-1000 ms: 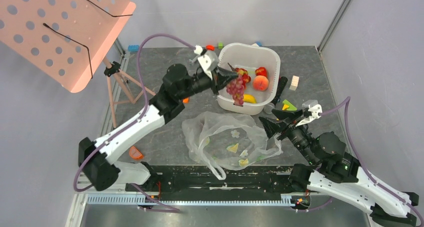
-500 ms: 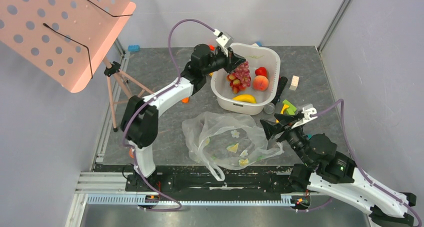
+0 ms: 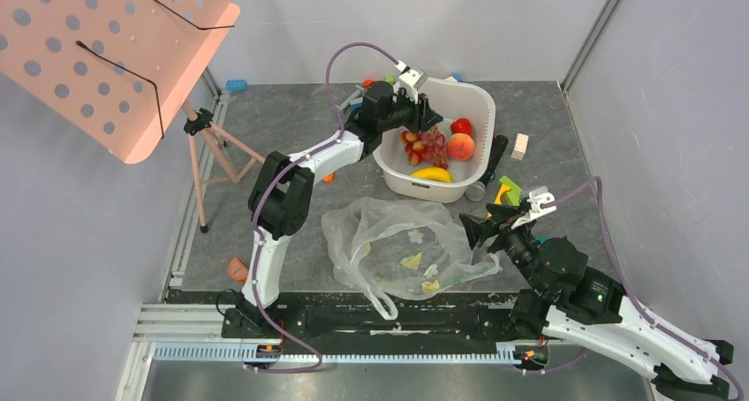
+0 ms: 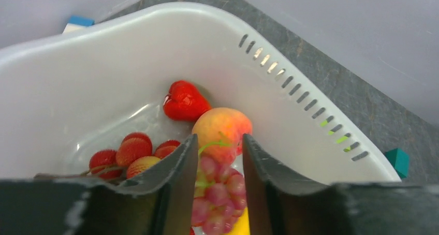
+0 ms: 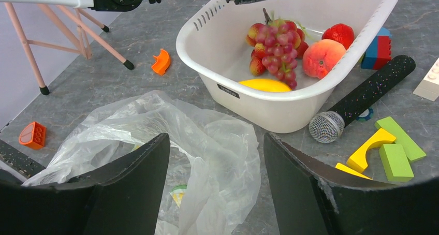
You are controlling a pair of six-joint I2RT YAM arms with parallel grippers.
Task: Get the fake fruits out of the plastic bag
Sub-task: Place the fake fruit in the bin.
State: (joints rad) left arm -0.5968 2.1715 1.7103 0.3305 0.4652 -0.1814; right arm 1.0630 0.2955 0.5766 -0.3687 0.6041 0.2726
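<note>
2 grippers open, neither gripping anything.
left gripper above grape bunch inside white basin; right gripper near basin, over plastic bag.

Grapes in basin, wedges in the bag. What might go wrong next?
The stem of the grape bunch points up under the left gripper, jaws parted; pulling away might snag it out of the white basin. The right gripper hangs over crinkled plastic bag film and may pinch film, not the pale wedges.
</note>
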